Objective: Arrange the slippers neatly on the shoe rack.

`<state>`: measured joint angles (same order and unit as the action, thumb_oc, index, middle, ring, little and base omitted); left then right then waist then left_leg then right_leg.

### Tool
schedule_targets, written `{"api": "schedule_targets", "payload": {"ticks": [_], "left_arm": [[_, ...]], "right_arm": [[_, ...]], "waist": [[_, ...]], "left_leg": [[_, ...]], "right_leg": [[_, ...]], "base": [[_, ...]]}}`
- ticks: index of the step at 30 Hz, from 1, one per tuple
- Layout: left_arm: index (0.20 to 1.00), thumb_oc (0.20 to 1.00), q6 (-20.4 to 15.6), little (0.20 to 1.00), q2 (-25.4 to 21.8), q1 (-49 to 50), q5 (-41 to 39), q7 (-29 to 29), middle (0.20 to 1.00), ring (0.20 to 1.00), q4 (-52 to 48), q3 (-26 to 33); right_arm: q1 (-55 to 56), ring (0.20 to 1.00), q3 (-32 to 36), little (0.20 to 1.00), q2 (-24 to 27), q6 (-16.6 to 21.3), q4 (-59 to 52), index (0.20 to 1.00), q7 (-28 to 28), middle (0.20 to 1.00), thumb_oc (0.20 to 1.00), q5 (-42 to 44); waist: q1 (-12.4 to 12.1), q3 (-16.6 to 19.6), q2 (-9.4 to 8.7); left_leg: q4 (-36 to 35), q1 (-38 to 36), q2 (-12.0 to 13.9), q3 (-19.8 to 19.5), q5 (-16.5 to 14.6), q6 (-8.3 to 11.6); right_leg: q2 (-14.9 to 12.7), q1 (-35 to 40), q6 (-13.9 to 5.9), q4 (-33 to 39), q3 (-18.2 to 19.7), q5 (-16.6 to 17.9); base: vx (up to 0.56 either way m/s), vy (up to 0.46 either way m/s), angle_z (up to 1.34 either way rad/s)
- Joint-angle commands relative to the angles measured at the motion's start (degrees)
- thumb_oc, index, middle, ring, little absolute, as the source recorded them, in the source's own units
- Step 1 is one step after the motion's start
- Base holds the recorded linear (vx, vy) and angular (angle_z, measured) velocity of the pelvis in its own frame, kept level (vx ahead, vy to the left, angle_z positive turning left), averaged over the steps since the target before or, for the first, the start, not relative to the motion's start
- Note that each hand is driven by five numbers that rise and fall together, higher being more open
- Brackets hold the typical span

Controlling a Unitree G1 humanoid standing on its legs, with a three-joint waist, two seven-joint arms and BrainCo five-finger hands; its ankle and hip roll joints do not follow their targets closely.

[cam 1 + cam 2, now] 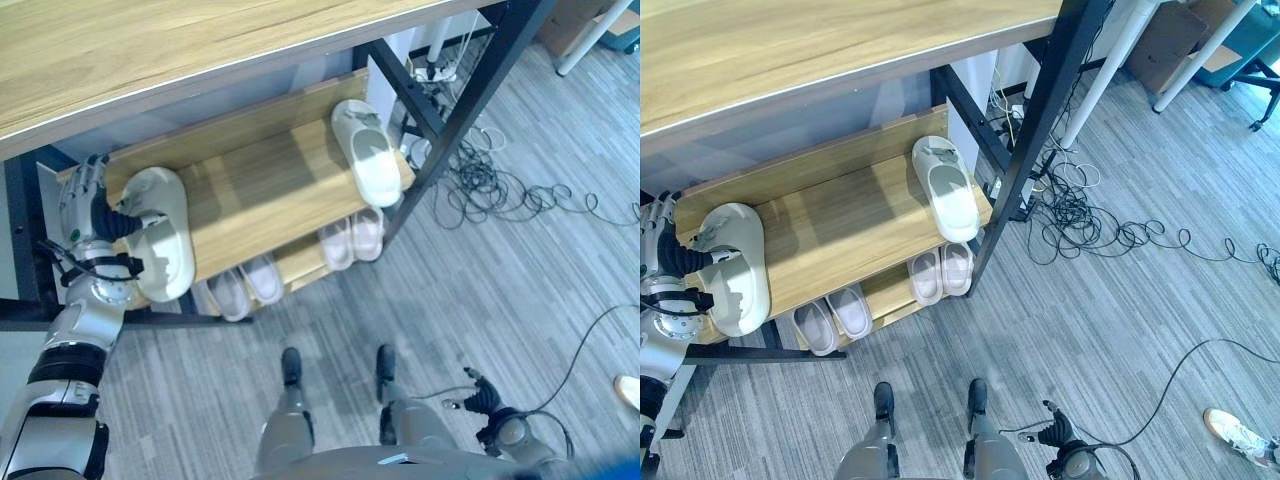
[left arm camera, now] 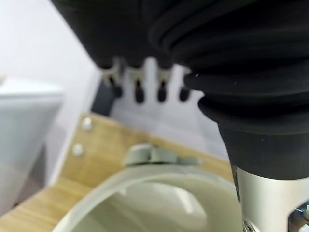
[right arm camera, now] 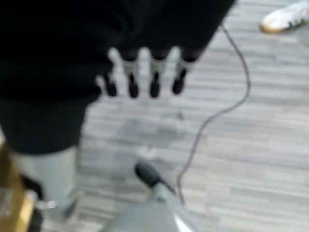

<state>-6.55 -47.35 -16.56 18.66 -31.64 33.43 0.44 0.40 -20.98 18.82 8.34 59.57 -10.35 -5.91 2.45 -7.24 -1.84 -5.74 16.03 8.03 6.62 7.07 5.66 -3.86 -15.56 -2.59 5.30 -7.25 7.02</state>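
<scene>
While a wooden shoe rack [image 1: 260, 190] stands on grey floor [image 1: 480, 290], the left hand [image 1: 85, 205] rests relaxed, fingers straight, beside a pale slipper [image 1: 160, 245] at the shelf's left edge. Another slipper [image 1: 368, 152] overhangs the front edge near the right end. Right hand [image 3: 145, 77] hangs released.

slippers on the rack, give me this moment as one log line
left hand open beside slipper at upper shelf end | second slipper opposite end | right hand idle

Shoe rack [image 1: 250, 190]: wooden shelves in a black frame. Upper shelf carries two pale slippers, one at the left end [image 1: 160, 245], one at the right end [image 1: 368, 152], well apart. Lower shelf carries two pale pairs, left pair [image 1: 245, 287] and right pair [image 1: 352, 240].
</scene>
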Motion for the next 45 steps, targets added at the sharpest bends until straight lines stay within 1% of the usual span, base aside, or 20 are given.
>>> {"api": "schedule_targets", "payload": {"ticks": [1, 7, 10, 11, 13, 14, 15, 17, 23, 24, 27, 29, 30, 33, 34, 35, 39, 44, 45], "left_arm": [[1.000, 1.000, 0.5, 1.000, -1.5, -3.4, 0.5, -2.9, 1.000, 1.000, 3.4, 1.8], [1.000, 1.000, 1.2, 1.000, -2.6, -2.8, 2.5, -3.1, 1.000, 1.000, 2.9, 2.2], [1.000, 1.000, 1.8, 1.000, -3.5, -3.1, 3.9, -3.4, 1.000, 1.000, 3.7, 1.5], [1.000, 1.000, 2.6, 1.000, -4.1, -3.1, 5.8, -3.2, 1.000, 1.000, 4.0, 0.7], [1.000, 1.000, 3.0, 1.000, -4.1, -3.7, 6.7, -3.1, 1.000, 1.000, 5.1, -0.4], [0.391, 0.391, 3.3, 0.391, -4.1, -4.3, 7.1, -2.7, 0.391, 0.391, 5.7, -1.4], [0.200, 0.200, 3.4, 0.200, -3.7, -4.5, 7.2, -2.7, 0.200, 0.200, 5.9, -1.8], [0.200, 0.200, 3.6, 0.200, -3.2, -4.9, 7.3, -2.7, 0.200, 0.200, 6.3, -2.4], [0.200, 0.200, 2.5, 0.200, 1.2, -5.6, 5.3, -1.4, 0.200, 0.200, 6.7, -4.6], [0.200, 0.200, 2.5, 0.200, 1.2, -5.6, 5.3, -1.4, 0.200, 0.200, 6.7, -4.6], [0.200, 0.200, 1.3, 0.200, 5.2, -5.9, 3.5, -1.1, 0.200, 0.200, 3.0, -4.9], [0.200, 0.200, 1.1, 0.200, 5.9, -6.4, 3.5, -1.2, 0.200, 0.200, 2.9, -5.4], [0.200, 0.200, 1.2, 0.200, 7.6, -7.3, 3.7, -1.3, 0.200, 0.200, 1.4, -6.7], [0.200, 0.200, 1.0, 0.200, 9.6, -8.2, 3.6, -1.0, 0.200, 0.200, -1.8, -7.6], [0.200, 0.200, 1.0, 0.200, 9.6, -8.2, 3.6, -1.0, 0.200, 0.200, -1.8, -7.6], [0.200, 0.200, 0.9, 0.200, 10.2, -9.2, 3.9, -1.2, 0.200, 0.200, -2.7, -8.0], [0.200, 0.200, 0.9, 0.200, 10.9, -12.9, 3.9, -1.2, 0.200, 0.200, -3.5, -9.7], [0.200, 0.200, 1.5, 0.200, 11.4, -18.5, 4.1, -0.8, 0.200, 0.200, -1.5, -13.2], [0.200, 0.200, 1.4, 0.200, 11.4, -18.7, 4.0, -0.9, 0.200, 0.200, -1.3, -13.4]], "right_arm": [[-1.5, 1.000, 1.6, 1.000, 3.4, 0.1, 0.3, 1.000, -0.3, 1.000, 1.000, 0.3], [-1.4, 1.000, 1.5, 1.000, 3.6, 0.2, -0.4, 1.000, -0.2, 1.000, 1.000, -0.1], [-1.7, 1.000, 1.3, 1.000, 3.6, 0.3, -0.3, 1.000, -0.3, 1.000, 1.000, 0.0], [-1.9, 1.000, 1.1, 1.000, 3.5, 0.5, -0.2, 1.000, -0.4, 1.000, 1.000, -0.1], [-2.2, 1.000, 0.9, 1.000, 3.5, 0.4, 0.0, 1.000, -0.5, 1.000, 1.000, -0.2], [-2.3, 1.000, 0.9, 1.000, 3.6, 0.4, 0.3, 1.000, -0.6, 1.000, 1.000, -0.2], [-2.4, 1.000, 0.8, 1.000, 3.5, 0.5, 0.3, 1.000, -0.7, 1.000, 1.000, -0.2], [-2.4, 1.000, 0.6, 1.000, 3.5, 0.5, 0.3, 1.000, -0.7, 1.000, 1.000, -0.2], [-3.1, 1.000, 0.3, 1.000, 3.4, 0.3, 0.7, 1.000, -0.9, 1.000, 1.000, -0.5], [-3.1, 1.000, 0.3, 1.000, 3.4, 0.3, 0.7, 1.000, -0.9, 1.000, 1.000, -0.5], [-2.7, 1.000, 0.8, 1.000, 3.4, -0.1, -1.0, 1.000, -0.8, 1.000, 1.000, -0.3], [-2.5, 1.000, 1.0, 1.000, 3.5, -0.1, -1.2, 1.000, -0.7, 1.000, 1.000, -0.1], [-2.1, 1.000, 2.3, 1.000, 3.6, 0.0, -1.6, 1.000, -1.1, 1.000, 1.000, 1.5], [-2.1, 1.000, 6.5, 1.000, 3.6, 0.1, -0.7, 1.000, -2.5, 1.000, 1.000, 5.8], [-2.1, 1.000, 6.5, 1.000, 3.7, 0.1, -0.7, 1.000, -2.5, 1.000, 1.000, 5.8], [-2.0, 1.000, 7.9, 1.000, 4.3, 0.4, -0.7, 1.000, -2.7, 1.000, 1.000, 6.8], [-2.1, 1.000, 9.4, 1.000, 6.1, 0.2, 1.0, 1.000, -3.1, 1.000, 1.000, 7.7], [-2.8, 1.000, 10.4, 1.000, 8.3, 0.1, 2.2, 1.000, -3.3, 1.000, 1.000, 8.7], [-2.9, 1.000, 10.5, 1.000, 8.3, 0.1, 2.2, 1.000, -3.3, 1.000, 1.000, 8.7]], "waist": [[-1.6, -0.6, 3.66], [-1.6, -0.8, 3.50], [-1.7, -0.9, 3.49], [-1.6, -1.2, 3.50], [-1.6, -1.3, 3.45], [-1.6, -1.5, 3.47], [-1.6, -1.5, 3.47], [-1.5, -1.6, 3.50], [-1.2, -1.8, 3.52], [-1.2, -1.8, 3.56], [-0.9, -1.8, 3.64], [-0.8, -1.8, 3.70], [-0.5, -1.8, 3.73], [0.0, -2.1, 3.99], [-0.1, -2.1, 4.00], [0.2, -2.1, 4.19], [1.1, -2.5, 4.69], [2.2, -3.1, 5.57], [2.1, -3.1, 5.58]], "left_leg": [[0.7, 1.1, 1.8, -2.1, 0.0, 1.52], [0.7, 1.2, 1.8, -2.2, 0.0, 1.52], [0.7, 1.2, 1.9, -2.3, 0.0, 1.52], [0.7, 1.3, 1.9, -2.2, 0.0, 1.47], [0.7, 1.4, 1.9, -2.3, 0.0, 1.40], [0.7, 1.6, 1.8, -2.3, 0.0, 1.35], [0.7, 1.6, 1.8, -2.4, 0.0, 1.35], [0.7, 1.7, 1.9, -2.4, 0.0, 1.35], [0.7, 1.6, 1.7, -2.0, 0.0, 1.25], [0.7, 1.6, 1.7, -2.0, 0.0, 1.25], [0.7, 1.6, 1.8, -1.8, 0.1, 1.42], [0.7, 1.5, 1.9, -1.8, 0.1, 1.46], [0.7, 1.5, 2.0, -1.5, 0.1, 1.49], [0.7, 0.9, 2.2, -1.0, -0.2, 1.53], [0.7, 1.1, 2.2, -1.0, 0.0, 1.51], [0.7, 1.1, 2.4, -0.7, 0.0, 1.51], [0.7, 1.1, 2.7, 0.0, 0.1, 1.60], [0.7, 1.2, 3.3, 1.2, 0.4, 1.71], [0.7, 1.2, 3.3, 1.2, 0.4, 1.72]], "right_leg": [[-2.8, -2.0, -5.36, -5.3, 0.3, -5.5], [-2.8, -2.0, -5.35, -5.5, 0.2, -5.6], [-2.8, -2.1, -5.40, -5.5, 0.2, -5.6], [-2.8, -2.2, -5.43, -5.5, 0.2, -5.6], [-2.9, -2.3, -5.41, -5.6, 0.2, -5.6], [-2.9, -2.5, -5.42, -5.7, 0.3, -5.6], [-2.9, -2.6, -5.41, -5.7, 0.2, -5.5], [-2.9, -2.7, -5.39, -5.8, 0.2, -5.6], [-2.9, -2.9, -5.24, -6.1, 0.5, -5.6], [-2.9, -3.0, -5.24, -6.1, 0.5, -5.6], [-2.8, -3.1, -5.07, -6.3, 0.6, -5.8], [-2.7, -3.1, -5.02, -6.3, 0.6, -5.9], [-2.6, -3.3, -4.96, -6.6, 0.9, -6.0], [-2.5, -3.4, -4.95, -7.0, 1.3, -6.3], [-2.5, -3.5, -4.92, -7.0, 1.3, -6.1], [-2.4, -3.9, -4.89, -7.1, 1.8, -6.0], [-2.2, -4.7, -4.85, -7.4, 2.5, -6.0], [-1.9, -5.9, -4.78, -7.9, 3.6, -6.0], [-1.8, -5.9, -4.77, -8.0, 3.7, -6.0]], "base": [[0.00, 0.000, 0.00], [0.00, 0.000, 0.00], [0.00, 0.000, 0.00], [0.00, 0.000, 0.00], [0.00, 0.000, 0.00], [0.00, 0.000, 0.00], [0.00, 0.000, 0.00], [0.00, 0.000, 0.00], [0.00, 0.000, 0.00], [0.00, 0.000, 0.00], [0.00, 0.000, 0.00], [0.00, 0.000, 0.00], [0.00, 0.000, 0.00], [0.01, -0.027, 0.00], [0.00, 0.000, 0.00], [-0.01, -0.034, -0.05], [-0.01, -0.038, -0.15], [-0.01, -0.037, -0.07], [0.00, -0.023, -0.09]]}}
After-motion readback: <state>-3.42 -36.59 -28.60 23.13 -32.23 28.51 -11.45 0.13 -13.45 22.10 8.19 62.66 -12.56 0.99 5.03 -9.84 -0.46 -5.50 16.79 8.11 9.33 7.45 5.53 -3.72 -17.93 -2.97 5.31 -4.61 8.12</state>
